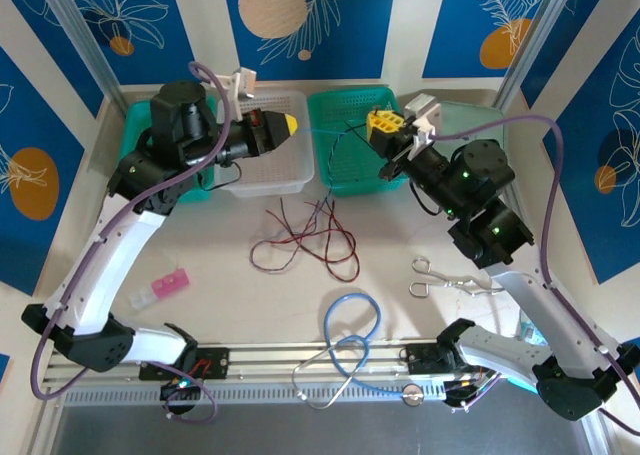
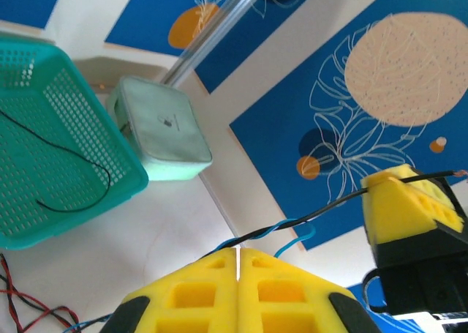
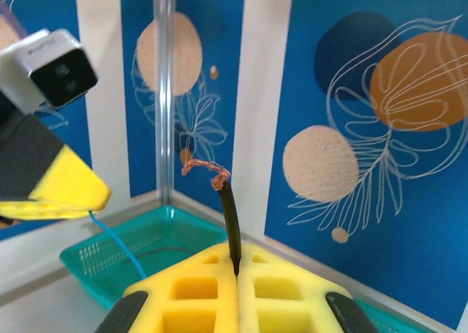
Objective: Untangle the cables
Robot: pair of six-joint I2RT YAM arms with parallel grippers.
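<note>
Both claws end in chunky yellow fingers (image 2: 190, 293), matte and foam-like, moulded with square pockets. The left claw (image 2: 238, 258) is closed, with only a hairline seam between its fingers. At that seam it pinches a fine blue cable that winds loosely round a thin black cable (image 2: 329, 205) further along.

The black cable runs from the right claw (image 3: 235, 266), lifted above the baskets, to where the blue one winds round it, then hangs down. The right claw is clamped shut on it. The short free end stands almost straight up from the right claw's seam, smooth and dark, and finishes in a frayed copper tuft bent to one side. The blue cable sags from the left claw down towards the green basket (image 1: 350, 189), a perforated plastic tub with another black strand curled inside.

The other cables (image 1: 305, 240), hair-thin red and black, lie slack in overlapping loops on the pale tabletop (image 1: 225, 265), just in front of the baskets.
</note>
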